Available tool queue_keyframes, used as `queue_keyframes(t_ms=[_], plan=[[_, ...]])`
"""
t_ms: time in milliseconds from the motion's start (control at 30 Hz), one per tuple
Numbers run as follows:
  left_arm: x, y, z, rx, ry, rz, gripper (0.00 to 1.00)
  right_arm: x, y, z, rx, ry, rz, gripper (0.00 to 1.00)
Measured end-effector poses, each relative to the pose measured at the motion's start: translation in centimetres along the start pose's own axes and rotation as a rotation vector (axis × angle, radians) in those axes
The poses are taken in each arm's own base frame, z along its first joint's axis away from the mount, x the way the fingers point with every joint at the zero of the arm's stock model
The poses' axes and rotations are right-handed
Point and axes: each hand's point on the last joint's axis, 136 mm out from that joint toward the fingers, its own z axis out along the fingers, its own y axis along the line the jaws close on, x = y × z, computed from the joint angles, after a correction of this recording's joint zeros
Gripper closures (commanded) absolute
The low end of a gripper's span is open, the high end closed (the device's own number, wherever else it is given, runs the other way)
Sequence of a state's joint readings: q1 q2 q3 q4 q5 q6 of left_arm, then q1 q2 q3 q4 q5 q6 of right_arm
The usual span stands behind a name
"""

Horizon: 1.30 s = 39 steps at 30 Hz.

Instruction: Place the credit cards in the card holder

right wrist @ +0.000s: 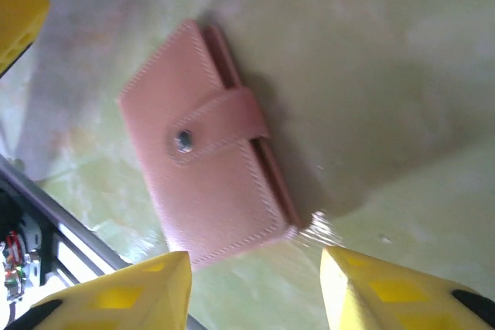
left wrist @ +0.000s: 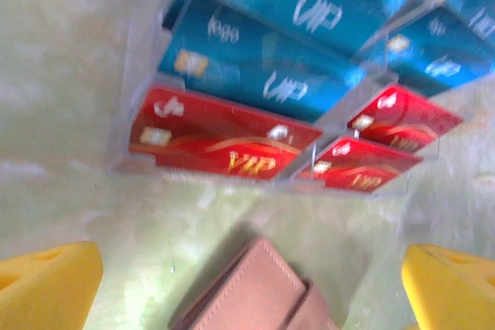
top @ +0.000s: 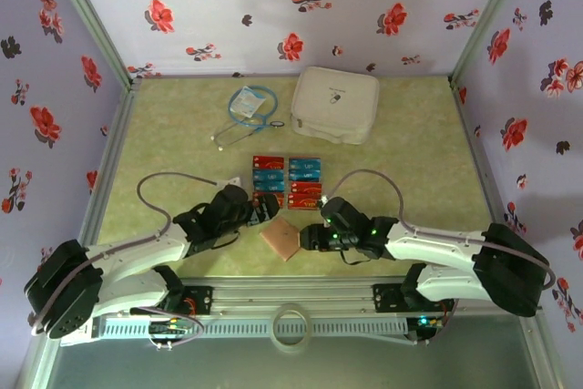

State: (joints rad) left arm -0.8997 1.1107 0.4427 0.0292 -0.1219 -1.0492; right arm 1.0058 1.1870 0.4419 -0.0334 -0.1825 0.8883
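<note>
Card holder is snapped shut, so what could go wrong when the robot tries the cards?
1. The card holder has its snap strap closed, so no card goes in until it's opened.
2. The credit cards overlap tightly in a clear tray; the open left gripper might pinch two or drag the tray.

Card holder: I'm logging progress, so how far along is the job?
Done: nothing; the credit cards all sit in the clear rack. In hand: nothing; the card holder lies snapped shut on the table, with the open right gripper just short of it and the open left gripper facing the cards. Left: open the holder, load the cards.
</note>
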Motion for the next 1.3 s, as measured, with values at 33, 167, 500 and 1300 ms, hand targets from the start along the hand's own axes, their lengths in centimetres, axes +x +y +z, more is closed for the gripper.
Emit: queue_keyframes(t_ms=[33, 167, 500, 1300], plan=[[0.6, 0.0, 0.0, 0.003, 0.014, -0.002, 0.00, 0.1, -0.2, 0.1, 0.002, 0.001, 0.004, 0.50], [2.8, -0.2, 0.0, 0.018, 0.065, -0.008, 0.00, -0.2, 0.2, 0.3, -0.017, -0.013, 0.008, 0.49], [5.0, -0.6, 0.6, 0.034, 0.109, -0.028, 0.00, -0.4, -0.1, 2.2, -0.016, -0.011, 0.011, 0.50], [5.6, -1.2, 2.3, 0.058, 0.123, -0.053, 0.00, -0.3, 0.9, 3.9, -0.077, 0.020, 0.071, 1.00]])
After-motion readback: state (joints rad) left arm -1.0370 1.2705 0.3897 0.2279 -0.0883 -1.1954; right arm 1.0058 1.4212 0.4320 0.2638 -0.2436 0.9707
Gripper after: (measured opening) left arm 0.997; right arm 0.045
